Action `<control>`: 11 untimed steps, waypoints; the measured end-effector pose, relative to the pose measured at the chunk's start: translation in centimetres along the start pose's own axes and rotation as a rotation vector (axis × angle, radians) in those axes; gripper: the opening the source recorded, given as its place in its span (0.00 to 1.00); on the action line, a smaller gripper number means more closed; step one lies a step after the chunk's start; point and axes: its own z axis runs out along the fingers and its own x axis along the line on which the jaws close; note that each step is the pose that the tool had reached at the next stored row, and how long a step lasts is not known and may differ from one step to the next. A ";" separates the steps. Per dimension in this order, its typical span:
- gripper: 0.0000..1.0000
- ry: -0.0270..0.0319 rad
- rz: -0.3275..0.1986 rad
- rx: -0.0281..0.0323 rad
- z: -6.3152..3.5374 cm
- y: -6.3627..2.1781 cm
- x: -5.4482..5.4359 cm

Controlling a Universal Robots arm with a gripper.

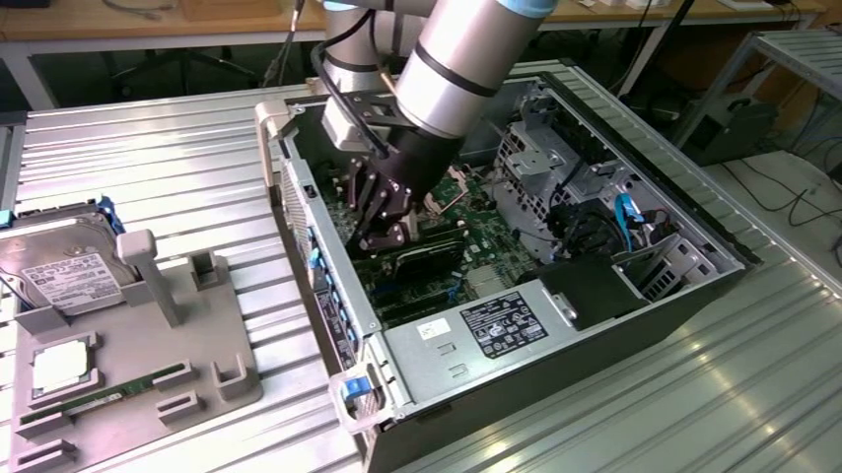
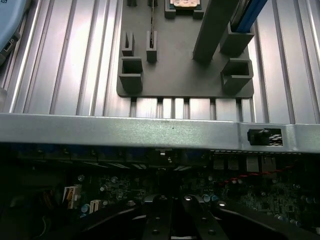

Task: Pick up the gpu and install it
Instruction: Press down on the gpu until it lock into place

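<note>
Installation is judged to be the step in hand, not pickup. The arm is reached down into the open case (image 1: 300, 202), and the gripper (image 1: 382, 239) is seen low over the motherboard (image 1: 498, 235), near the case's wall on the exterior view's left. Its fingers are drawn together. In the wrist view the gripper (image 2: 172, 220) appears as dark fingers side by side above the board (image 2: 250, 190), just inside the case wall (image 2: 150, 132).

A dark flat card, taken to be the gpu (image 1: 432, 261), is seen lying along the board just beside and below the fingertips. It is not pinched by its edge; whether it is pressed from above cannot be told. Whether it is fully seated in its slot cannot be told either.

The holder (image 1: 197, 335) on the table at the exterior view's left is shown with its upright slots (image 2: 135, 70) vacant, while the drive (image 1: 59, 271) and the memory stick (image 1: 112, 394) are left on it, untouched.

If the card is not yet home, a straight, even downward push is called for, with the card's edge kept in line with the slot and its bracket end kept against the case wall. Tilt is judged the main risk.
</note>
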 end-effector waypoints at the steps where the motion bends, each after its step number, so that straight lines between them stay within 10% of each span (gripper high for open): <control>1: 0.11 0.0001 0.000 -0.0004 0.06 0.00 0.0; 11: 0.11 -0.0001 0.000 -0.0048 0.62 0.15 0.0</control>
